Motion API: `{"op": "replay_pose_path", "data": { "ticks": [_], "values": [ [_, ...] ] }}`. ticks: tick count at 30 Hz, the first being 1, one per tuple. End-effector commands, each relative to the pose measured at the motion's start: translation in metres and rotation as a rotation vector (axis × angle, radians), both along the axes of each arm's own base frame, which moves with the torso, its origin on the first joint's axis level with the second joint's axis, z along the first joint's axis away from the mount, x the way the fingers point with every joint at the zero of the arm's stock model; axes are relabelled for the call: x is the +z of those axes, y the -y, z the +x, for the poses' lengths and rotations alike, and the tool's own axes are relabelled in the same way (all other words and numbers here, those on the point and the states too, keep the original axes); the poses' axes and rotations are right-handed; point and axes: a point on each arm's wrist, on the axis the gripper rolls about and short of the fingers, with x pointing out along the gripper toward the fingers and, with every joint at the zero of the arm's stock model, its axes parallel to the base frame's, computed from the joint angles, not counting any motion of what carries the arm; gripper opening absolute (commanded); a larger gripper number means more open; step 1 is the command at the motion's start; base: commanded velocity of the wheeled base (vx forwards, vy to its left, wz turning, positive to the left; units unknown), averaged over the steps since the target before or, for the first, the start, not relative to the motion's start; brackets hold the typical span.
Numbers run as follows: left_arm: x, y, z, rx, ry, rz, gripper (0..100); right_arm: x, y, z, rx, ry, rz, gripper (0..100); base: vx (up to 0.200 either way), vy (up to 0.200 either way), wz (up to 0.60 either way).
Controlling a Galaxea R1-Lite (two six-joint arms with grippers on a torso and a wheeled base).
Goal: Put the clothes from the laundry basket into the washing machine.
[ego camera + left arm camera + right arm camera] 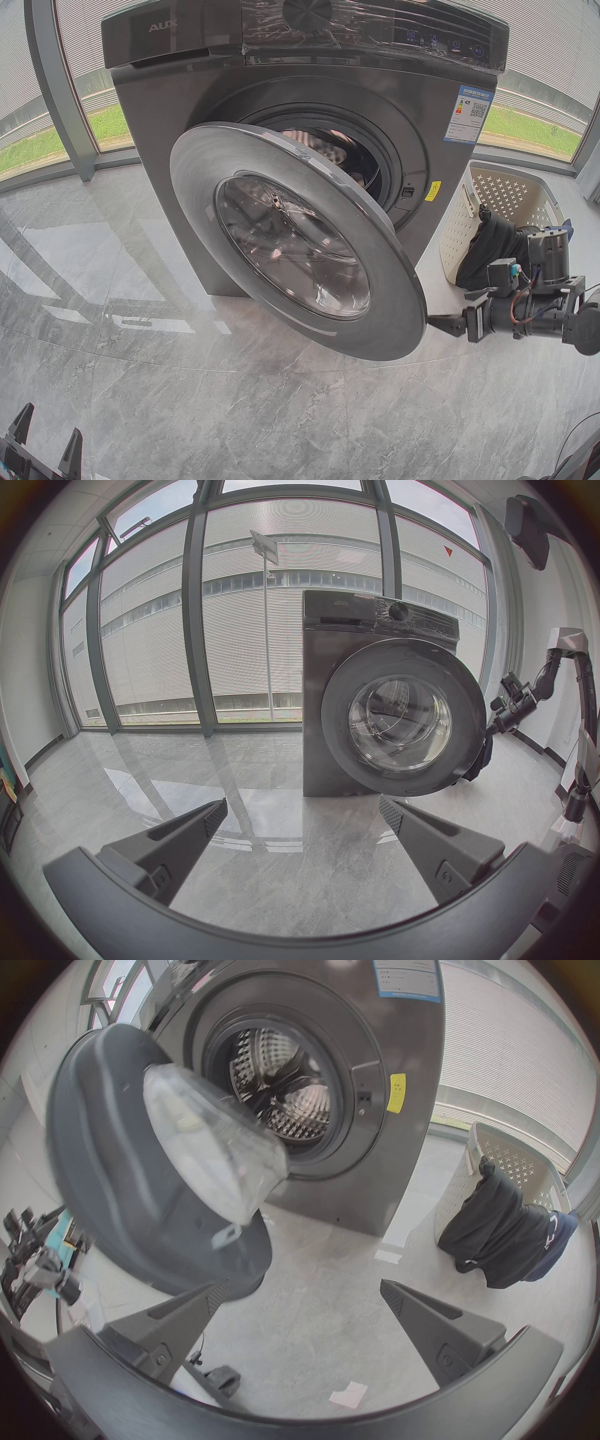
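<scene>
The washing machine (187,156) stands on the floor with its round door (387,300) only partly open and still swinging, so the drum (281,1091) is not yet free to receive things. To the right of the machine, just beside its corner, is the white laundry basket (500,194) with a perforated wall. The clothes are in it: a black garment (500,1222) hangs over the near rim and down the outside wall almost to the floor, and a dark blue piece (556,1241) lies touching it.

The right gripper (303,1291) has a finger against the door's edge and is pushing the door further open, with its jaws spread apart and nothing between them. The left gripper (303,806) is held well apart from the machine, on the other side of the door, also spread and empty.

I judge the black garment to be light, soft and limp (it will sag and trail when lifted). A good place to hold it is the thick fold on the rim, where many layers are together; a pinch at the hanging end would probably drag the rest over the floor. The open door stands in the way, so the cloth could catch on its edge.
</scene>
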Motion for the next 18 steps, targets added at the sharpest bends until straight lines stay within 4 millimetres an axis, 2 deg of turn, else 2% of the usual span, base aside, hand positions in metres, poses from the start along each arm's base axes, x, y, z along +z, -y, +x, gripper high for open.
{"op": "replay_pose_path", "data": {
  "ticks": [1,3,8,14,18],
  "values": [
    [-0.005,0.0,0.0,0.0,0.002,0.0,100,-0.007,-0.014,0.029,-0.015,-0.01,0.007,100,0.0,0.0,0.0],
    [-0.005,0.0,0.0,0.0,0.0,0.0,100,-0.009,-0.024,0.023,0.02,-0.02,0.002,100,0.0,0.0,0.0],
    [-0.005,0.0,0.0,0.0,0.002,0.0,100,-0.01,-0.032,0.006,0.07,-0.026,0.0,100,0.0,0.0,0.0],
    [-0.005,0.0,0.0,0.0,0.0,0.0,100,-0.01,-0.05,-0.027,0.191,-0.026,-0.001,100,0.0,0.0,0.0],
    [-0.005,0.0,0.0,0.0,0.0,0.0,100,-0.005,-0.052,-0.026,0.19,-0.008,0.012,100,0.0,0.0,0.0]
  ]
}}
